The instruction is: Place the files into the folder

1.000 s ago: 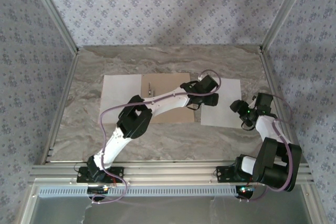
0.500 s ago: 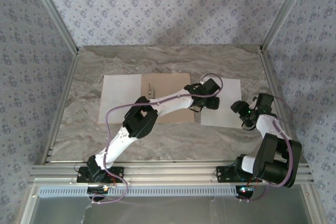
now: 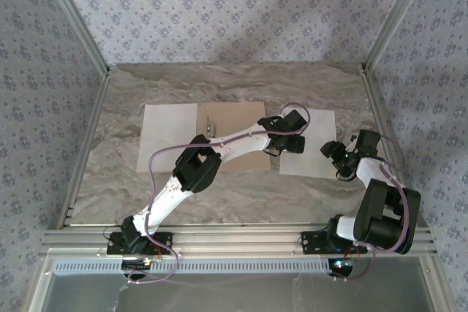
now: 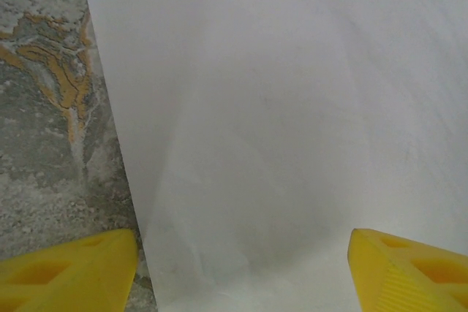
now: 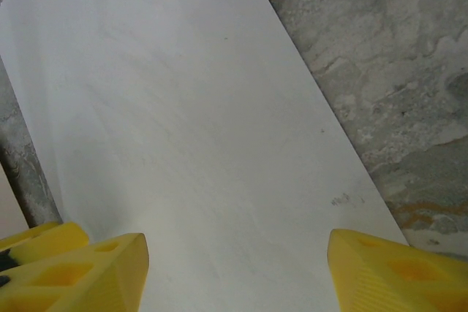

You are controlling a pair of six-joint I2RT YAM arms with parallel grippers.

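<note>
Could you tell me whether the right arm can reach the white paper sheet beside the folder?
Probably yes: the right pincer hangs open above the thin white rectangular paper sheet, nothing between; the left pincer crowds its left edge.

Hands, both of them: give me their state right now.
Left hand: open, holding nothing, over the white sheet.
Right hand: open, holding nothing, over the same sheet.

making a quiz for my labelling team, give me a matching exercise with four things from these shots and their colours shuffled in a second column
1 folder
2 right-hand sheet
3 left end effector, its fingers
4 table

a yellow
b grey marbled
c tan-brown
d white

Pairs: 1-c, 2-d, 3-a, 4-b
</note>
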